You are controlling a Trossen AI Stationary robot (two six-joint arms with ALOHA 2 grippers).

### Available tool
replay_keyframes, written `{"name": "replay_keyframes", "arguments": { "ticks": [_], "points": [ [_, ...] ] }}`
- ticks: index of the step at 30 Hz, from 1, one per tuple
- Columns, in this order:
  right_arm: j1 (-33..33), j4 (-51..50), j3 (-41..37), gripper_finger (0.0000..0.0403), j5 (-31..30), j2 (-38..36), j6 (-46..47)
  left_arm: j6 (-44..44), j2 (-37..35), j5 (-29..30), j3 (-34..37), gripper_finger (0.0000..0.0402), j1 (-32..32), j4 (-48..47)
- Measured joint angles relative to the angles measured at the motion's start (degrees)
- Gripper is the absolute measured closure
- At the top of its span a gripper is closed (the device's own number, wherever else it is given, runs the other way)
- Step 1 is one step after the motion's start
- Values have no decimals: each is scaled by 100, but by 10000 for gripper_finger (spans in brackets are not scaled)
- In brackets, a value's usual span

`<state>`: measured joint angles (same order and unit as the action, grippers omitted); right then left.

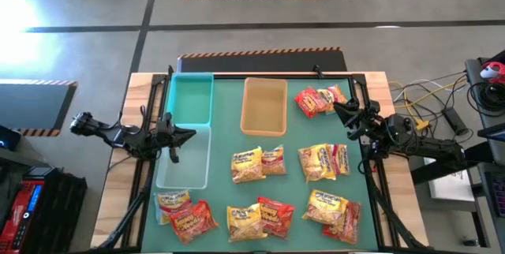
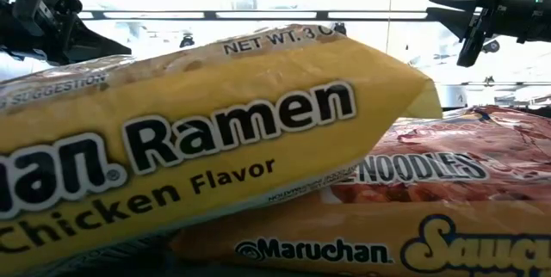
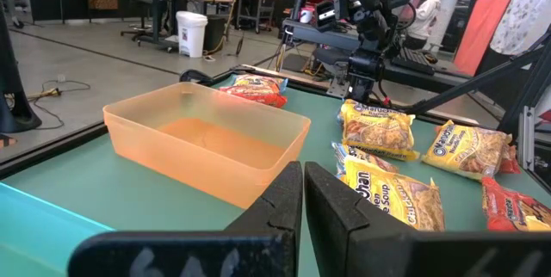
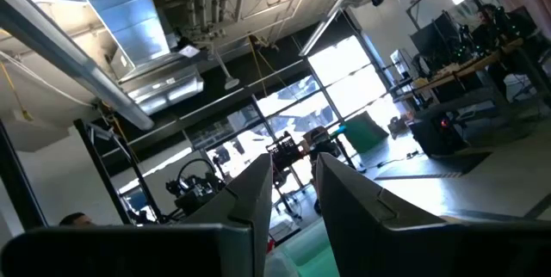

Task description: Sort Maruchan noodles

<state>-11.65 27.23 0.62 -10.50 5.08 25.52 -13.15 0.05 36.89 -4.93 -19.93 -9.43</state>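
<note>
Noodle packets (image 1: 256, 164) are scattered in loose pairs over the near and right parts of the green mat (image 1: 225, 104): one pair at the far right corner (image 1: 319, 99), two pairs across the middle, and three pairs along the near edge. None has yet been placed in a tray. A teal tray (image 1: 192, 98) and a clear tray (image 1: 185, 158) lie at the left, and a tan tray (image 1: 263, 106) at the far centre; all three are seen empty.

The right gripper (image 1: 345, 112) is held just beside the far-right pair, on its near side, so this pair is judged the closest pick for either arm. Its camera is tilted up at the ceiling, and nothing is held; the fingers (image 4: 357, 200) are seen almost closed, with a narrow gap between them.

The left gripper (image 1: 185, 135) is poised above the seam between the teal and clear trays, pointing toward the mat's centre, with the arm stretched in level from the left edge. Its fingers (image 3: 280, 204) are nearly together and empty. The middle packets lie ahead of it, well apart.
</note>
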Motion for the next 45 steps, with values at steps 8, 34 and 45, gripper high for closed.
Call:
{"name": "replay_keyframes", "arguments": {
  "ticks": [8,34,45],
  "points": [
    [-1,1,0,319,0,0,0,0,2,0,1,402,-1,1],
    [0,1,2,319,0,-2,0,0,2,2,2,402,-1,0],
    [1,0,2,319,0,-2,0,78,2,10,1,402,3,60]
  ]
}}
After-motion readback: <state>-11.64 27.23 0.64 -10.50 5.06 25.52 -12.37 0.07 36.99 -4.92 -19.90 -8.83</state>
